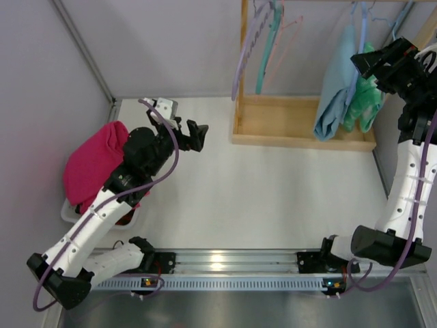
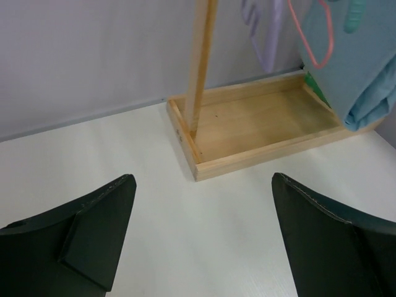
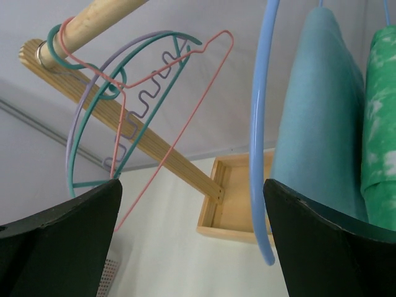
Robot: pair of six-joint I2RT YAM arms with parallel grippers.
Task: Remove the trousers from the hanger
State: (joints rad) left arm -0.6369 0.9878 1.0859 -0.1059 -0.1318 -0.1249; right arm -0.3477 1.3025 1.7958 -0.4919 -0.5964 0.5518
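Black fingers (image 3: 55,247) of your right hand (image 3: 192,185) frame its wrist view, spread wide and gripping nothing. That hand is raised near the wooden rail (image 3: 93,18) at the rack's right end, just beside the blue hanger (image 3: 258,124) carrying the light blue trousers (image 3: 315,124). A green tie-dye garment (image 3: 380,124) hangs right next to them. I take the blue piece for the trousers, though the folds don't make that certain. Your left hand (image 1: 191,133) is open and empty too. It is raised over the tabletop (image 1: 273,198), facing the rack's wooden base tray (image 1: 300,123) and well apart from the hanging clothes.

You look to be at the reaching step, with nothing grasped yet. The next move calls for closing the right hand on the blue hanger, with the cloth still on it. The left hand could come across to draw the cloth off. The empty hangers (image 1: 268,51) at the rail's other end seem out of the way.

The tabletop is white and matte, with plain pale walls behind and at the sides. A pink garment (image 1: 95,160) is heaped on a white basket (image 1: 68,213) at the left edge. A metal rail (image 1: 232,263) along the near edge carries both arm bases.
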